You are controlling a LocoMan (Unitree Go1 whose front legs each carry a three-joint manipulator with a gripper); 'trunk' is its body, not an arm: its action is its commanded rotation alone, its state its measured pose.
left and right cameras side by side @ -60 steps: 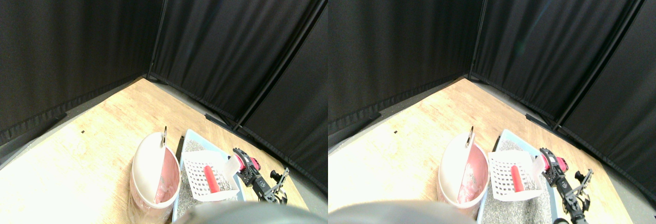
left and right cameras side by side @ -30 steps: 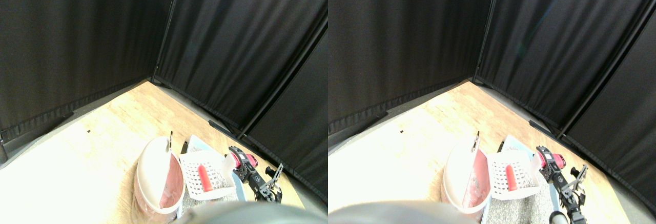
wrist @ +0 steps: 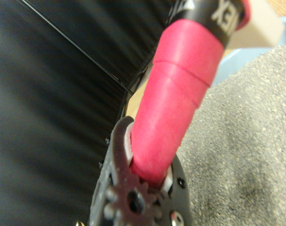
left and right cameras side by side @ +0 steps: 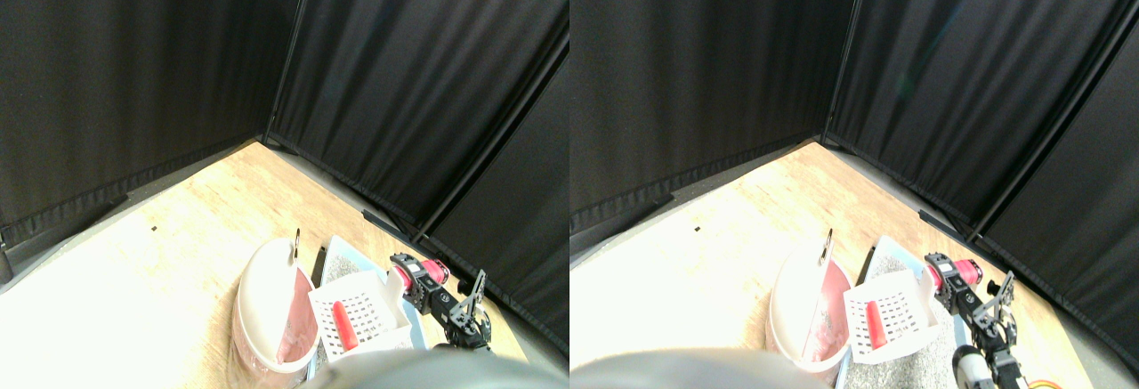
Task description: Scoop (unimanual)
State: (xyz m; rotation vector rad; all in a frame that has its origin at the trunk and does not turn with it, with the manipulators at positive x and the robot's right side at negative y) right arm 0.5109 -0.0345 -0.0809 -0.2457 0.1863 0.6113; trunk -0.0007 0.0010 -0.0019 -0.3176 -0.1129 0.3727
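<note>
A white slotted scoop (left and right cameras side by side: 363, 315) hangs tilted over the blue litter tray (left and right cameras side by side: 331, 248), right beside the bin. A red cylinder (left and right cameras side by side: 341, 326) lies in the scoop, toward its bin-side edge. My right gripper (left and right cameras side by side: 416, 280) is shut on the scoop's pink wrapped handle (left and right cameras side by side: 433, 270). The wrist view shows that handle (wrist: 173, 103) running out from between the jaws of the gripper (wrist: 150, 175), with grey litter (wrist: 242, 146) spread below and a corner of the scoop (wrist: 267, 28) at the frame's edge.
A white bin with a pink liner (left and right cameras side by side: 267, 311) stands on the wooden floor (left and right cameras side by side: 178, 247), touching the tray's left side. Black curtains (left and right cameras side by side: 400, 77) close off the back and the right, and their base bar runs just behind the tray.
The scoop has swung left toward the bin and tipped, and the red cylinder has slid to its bin-side edge. The camera shifted between the two earliest frames.
</note>
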